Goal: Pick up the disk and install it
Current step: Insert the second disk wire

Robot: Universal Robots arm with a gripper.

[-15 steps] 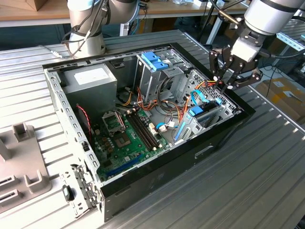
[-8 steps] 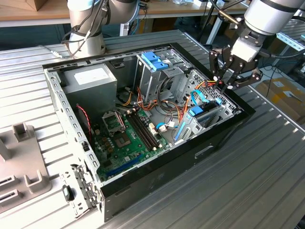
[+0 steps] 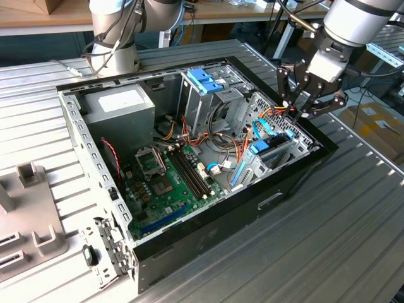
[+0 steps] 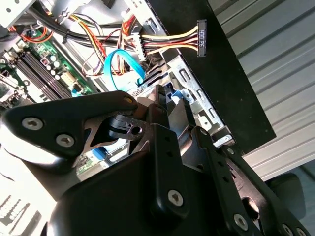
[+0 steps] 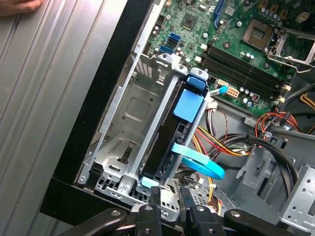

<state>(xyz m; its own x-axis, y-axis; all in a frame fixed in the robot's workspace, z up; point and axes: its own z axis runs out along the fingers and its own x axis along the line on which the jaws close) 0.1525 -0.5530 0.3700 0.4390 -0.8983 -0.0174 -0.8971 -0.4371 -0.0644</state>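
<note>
The tool (image 3: pixel 304 106) hangs above the open computer case (image 3: pixel 189 237) at the exterior view's right, over the metal drive bay (image 5: pixel 130 115) by the case's front wall. In the exterior view its black fingers look spread, with nothing between them; in the first wrist view two dark fingertips (image 5: pixel 153 196) stand a little apart just at the bay's near edge, and I cannot tell whether they touch anything. In the second wrist view the tool's own black linkage hides most of what lies under it. The disk (image 5: pixel 170 132) stands on edge inside the bay, slotted into the inner compartment beside an empty stamped-steel one; only its dark narrow side, its light-blue plastic frame and a blue tab on top show. A flat blue ribbon cable (image 5: pixel 199 163) curls just beside it, near a bundle of red, yellow and black wires (image 4: pixel 162 42) ending in a black connector. Farther in lies the green motherboard (image 3: pixel 167 183) with long black memory slots. Behind stand a tall metal cage with a blue plastic top (image 3: pixel 205 85) and a grey box with a white sticker (image 3: pixel 123 104). The case rests on a ribbed aluminium desk (image 3: pixel 353 227). A fingertip (image 5: pixel 19 6) shows at the picture's edge in the first wrist view, cut off.
</note>
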